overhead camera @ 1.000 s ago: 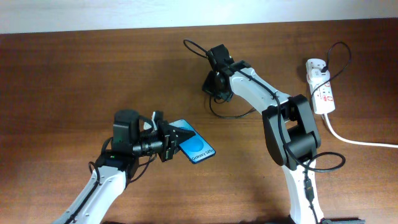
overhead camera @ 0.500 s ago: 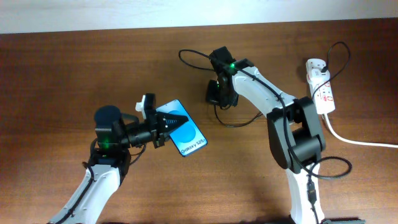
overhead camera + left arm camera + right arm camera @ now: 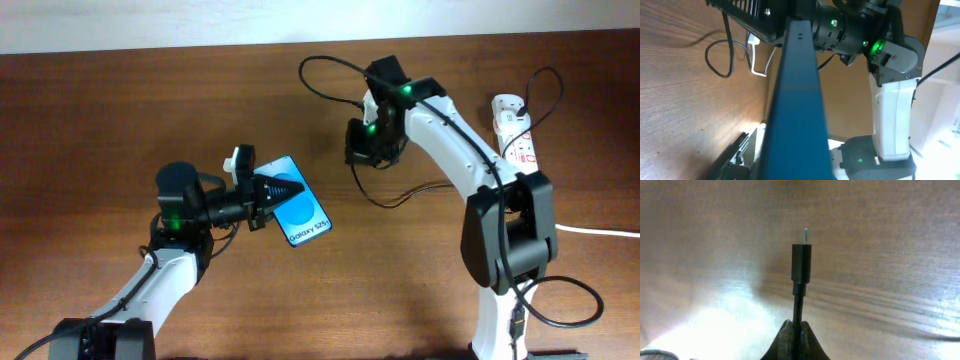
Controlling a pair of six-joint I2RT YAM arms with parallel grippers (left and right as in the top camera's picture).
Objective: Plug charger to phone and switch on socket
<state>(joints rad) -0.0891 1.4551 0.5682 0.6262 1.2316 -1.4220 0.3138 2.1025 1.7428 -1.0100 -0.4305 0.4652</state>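
One phone (image 3: 305, 215) slanted upper-left to lower-right, clamped by the left pincer (image 3: 272, 192); the right pincer (image 3: 796, 332) pinched one charger (image 3: 801, 262), tip pointing up-frame.

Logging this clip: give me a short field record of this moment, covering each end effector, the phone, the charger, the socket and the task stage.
left end effector: shut on the phone, blue screen facing up in the overhead view
right end effector: shut on the charger, gripping the cable just behind the plug, tip pointing away
plug and phone: apart, not yet connected
socket: at the right side of the table, neither arm on it
socket switch: too small to tell
task stage: both items gripped, plugging in not yet done
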